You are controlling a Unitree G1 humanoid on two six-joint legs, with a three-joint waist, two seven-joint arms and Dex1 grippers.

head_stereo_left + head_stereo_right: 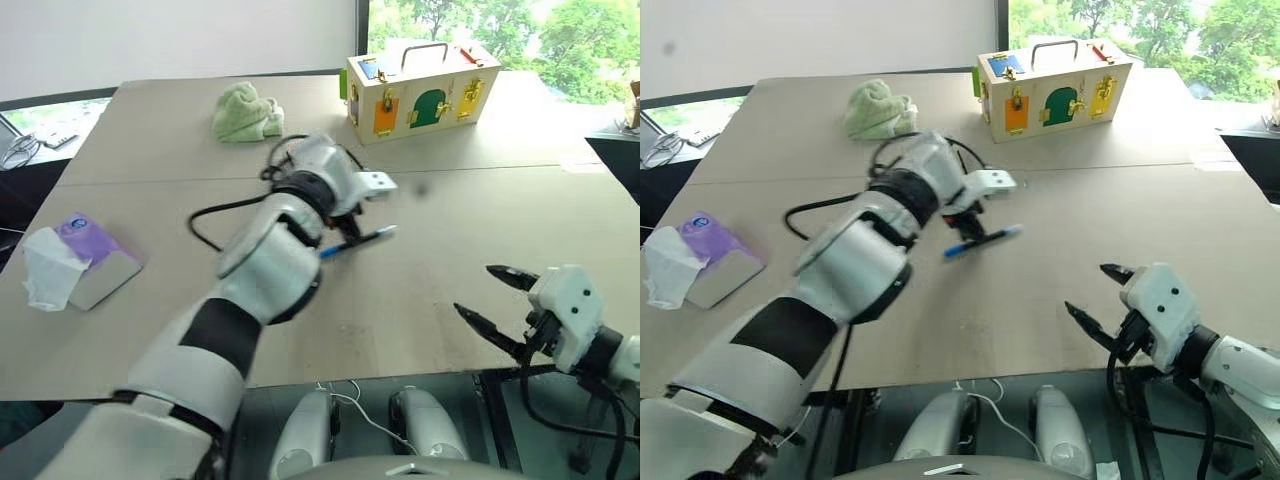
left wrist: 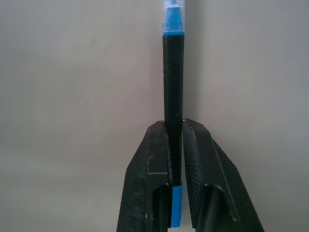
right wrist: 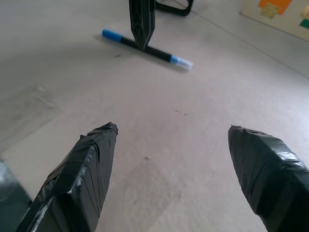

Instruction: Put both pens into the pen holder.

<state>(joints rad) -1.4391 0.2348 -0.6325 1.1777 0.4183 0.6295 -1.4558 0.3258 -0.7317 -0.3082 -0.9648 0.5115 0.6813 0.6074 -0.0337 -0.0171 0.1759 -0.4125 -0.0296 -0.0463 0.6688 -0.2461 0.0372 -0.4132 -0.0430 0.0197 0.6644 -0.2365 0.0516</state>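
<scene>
The left claw (image 2: 175, 159) is clenched on the slim black-barrelled pen with blue ends (image 1: 983, 240), near its middle, its long axis crosswise to the fingers, just above the grey table (image 1: 430, 290). The right claw (image 3: 183, 169), released and empty, hangs well apart.

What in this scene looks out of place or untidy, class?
A crumpled green cloth lies near the table's far edge, and white tissue spills from a purple pack at its left side. The left gripper is shut on a blue-ended pen.

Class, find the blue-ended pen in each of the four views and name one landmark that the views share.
Left eye: pen at centre.
Right eye: pen at centre, just below the wrist.
Left wrist: pen upright at centre.
Right wrist: pen near the top.
Shared landmark: the left gripper shut on it.
</scene>
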